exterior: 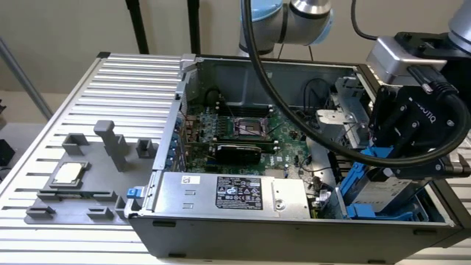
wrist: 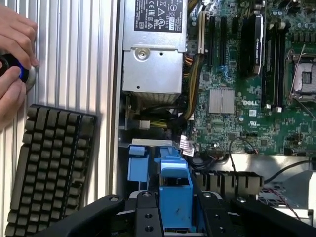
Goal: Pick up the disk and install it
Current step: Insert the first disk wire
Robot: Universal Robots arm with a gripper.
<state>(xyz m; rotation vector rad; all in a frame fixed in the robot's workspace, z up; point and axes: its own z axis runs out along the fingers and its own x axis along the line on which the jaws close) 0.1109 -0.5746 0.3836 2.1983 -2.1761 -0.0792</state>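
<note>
In the exterior view the disk [exterior: 383, 191] is a silver drive in a bright blue carrier. It hangs tilted over the drive bay at the front corner of the open computer case [exterior: 294, 234], on the exterior view's right, with its lower end down among the bay's blue plastic. My gripper [exterior: 397, 168] is shut on its upper part. In the wrist view the blue carrier [wrist: 175, 185] sits clamped between my two black fingers [wrist: 146, 217], so the silver face is hidden there.
Inside the case lie the power supply [exterior: 231, 193] and the motherboard [exterior: 243, 127]. A bare blue bracket [wrist: 137, 163] stands beside the carrier. A grey fixture [exterior: 81, 193] outside the case holds a small processor chip [exterior: 68, 174]. A keyboard [wrist: 49, 168] and a person's hands [wrist: 15, 54] are beside the case.
</note>
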